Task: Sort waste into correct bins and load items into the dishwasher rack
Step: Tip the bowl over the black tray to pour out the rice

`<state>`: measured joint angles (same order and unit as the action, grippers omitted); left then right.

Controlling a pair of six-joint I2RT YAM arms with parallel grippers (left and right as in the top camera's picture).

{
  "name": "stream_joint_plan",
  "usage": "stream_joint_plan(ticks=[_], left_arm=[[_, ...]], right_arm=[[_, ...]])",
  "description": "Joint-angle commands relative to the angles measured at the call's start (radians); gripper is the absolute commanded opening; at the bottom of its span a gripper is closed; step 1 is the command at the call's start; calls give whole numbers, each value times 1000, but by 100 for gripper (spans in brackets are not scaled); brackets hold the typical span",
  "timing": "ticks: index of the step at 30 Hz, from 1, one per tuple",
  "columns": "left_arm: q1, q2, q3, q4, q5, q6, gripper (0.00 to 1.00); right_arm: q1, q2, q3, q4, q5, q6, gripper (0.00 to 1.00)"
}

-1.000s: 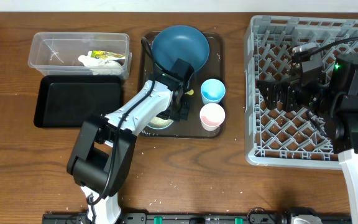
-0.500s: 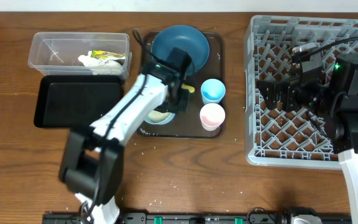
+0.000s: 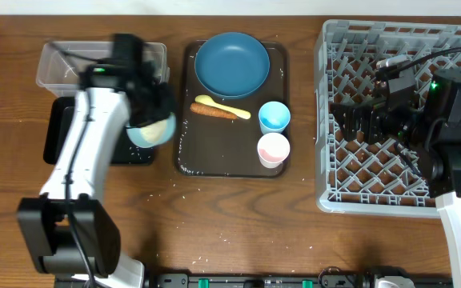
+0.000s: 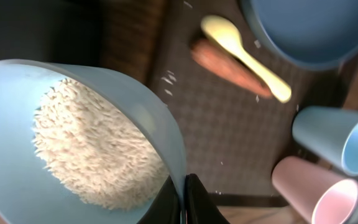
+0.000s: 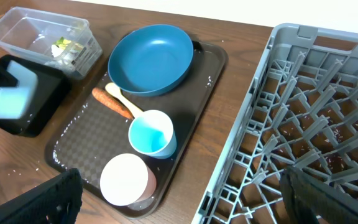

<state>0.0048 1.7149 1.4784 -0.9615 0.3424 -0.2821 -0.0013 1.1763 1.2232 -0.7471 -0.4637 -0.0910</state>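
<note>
Two fingers of the left gripper pinch the rim of the light blue bowl, rice heaped inside, above the black tray's right end. The right gripper hangs spread wide over the rack.

No readable text, labels, brands or numbers on anything in view, yellow-green wrapper too blurred for lettering.

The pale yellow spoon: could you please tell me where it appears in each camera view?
Overhead: spoon near centre, just below the dark blue bowl.
Left wrist: spoon upper middle, lying diagonally.
Right wrist: spoon left of centre, below that bowl.
Shared landmark: the orange carrot stick alongside it.
</note>
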Motion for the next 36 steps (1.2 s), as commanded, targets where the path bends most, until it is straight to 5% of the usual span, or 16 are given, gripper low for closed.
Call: stream_joint_plan(ticks=[1, 14, 36], left_arm=[[104, 10, 16, -2, 135, 39, 6], [423, 70, 15, 10, 496, 156, 6], [632, 344, 14, 21, 1139, 242, 6]], right_arm=[[20, 2, 18, -3, -12, 8, 99], [20, 2, 18, -2, -12, 8, 99], [20, 2, 18, -2, -12, 8, 99]])
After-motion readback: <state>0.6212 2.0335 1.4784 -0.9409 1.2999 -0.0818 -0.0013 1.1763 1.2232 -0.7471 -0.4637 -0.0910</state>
